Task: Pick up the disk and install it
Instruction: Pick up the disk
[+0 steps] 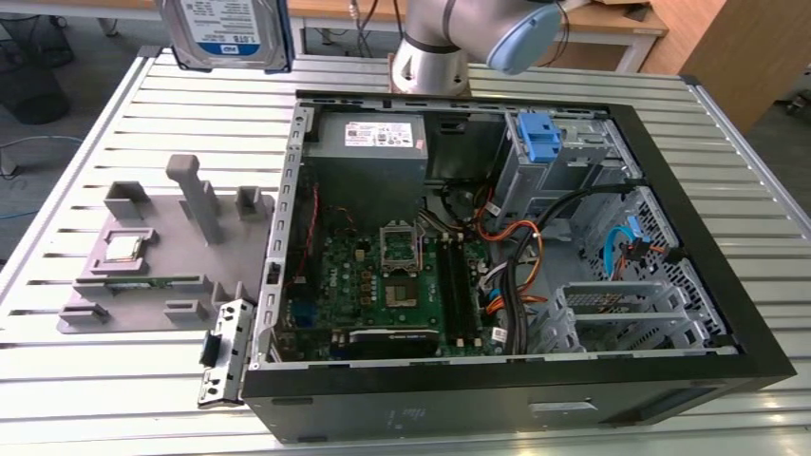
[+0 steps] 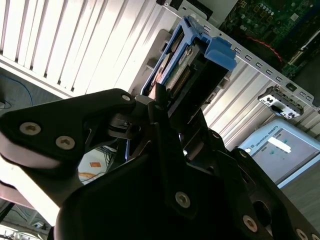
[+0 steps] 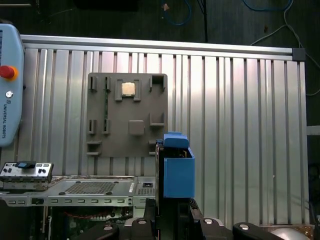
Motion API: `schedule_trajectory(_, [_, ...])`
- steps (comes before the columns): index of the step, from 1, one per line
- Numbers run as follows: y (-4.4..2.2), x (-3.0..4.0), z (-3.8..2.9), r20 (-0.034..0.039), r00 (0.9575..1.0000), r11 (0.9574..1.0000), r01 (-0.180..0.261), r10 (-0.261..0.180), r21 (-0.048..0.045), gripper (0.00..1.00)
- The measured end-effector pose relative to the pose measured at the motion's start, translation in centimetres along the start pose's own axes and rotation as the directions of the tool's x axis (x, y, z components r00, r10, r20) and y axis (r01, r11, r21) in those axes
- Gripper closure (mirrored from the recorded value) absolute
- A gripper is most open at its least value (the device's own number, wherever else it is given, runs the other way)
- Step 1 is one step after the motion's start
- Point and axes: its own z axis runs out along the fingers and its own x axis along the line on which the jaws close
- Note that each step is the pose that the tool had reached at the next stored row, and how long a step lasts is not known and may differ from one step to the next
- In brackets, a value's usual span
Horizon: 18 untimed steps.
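Gripper (image 2: 167,107) is pinching the disk (image 2: 200,60), which sticks out past its fingertips, high above the table (image 3: 240,125). The hold looks shallow to me, so it could twist or slip, and the blue bracket might snag the computer case (image 1: 507,375) below.

Slatted metal table (image 1: 102,399) bears a grey fixture plate (image 1: 159,261), open computer case (image 1: 419,408), perhaps a bracket (image 1: 224,351).

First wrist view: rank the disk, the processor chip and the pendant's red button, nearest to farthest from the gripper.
1. The disk: held in the gripper itself.
2. The processor chip: on the grey fixture plate, down on the table.
3. The red button: on the teach pendant, beyond the plate.
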Motion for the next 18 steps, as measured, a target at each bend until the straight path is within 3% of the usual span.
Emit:
schedule_trajectory(14, [-3.29,0.01,-0.18,0.0000,1.0000,1.0000,0.000,0.000,0.0000,0.65])
schedule_trajectory(18, [-3.53,0.01,-0.20,0.0000,1.0000,1.0000,0.000,0.000,0.0000,0.65])
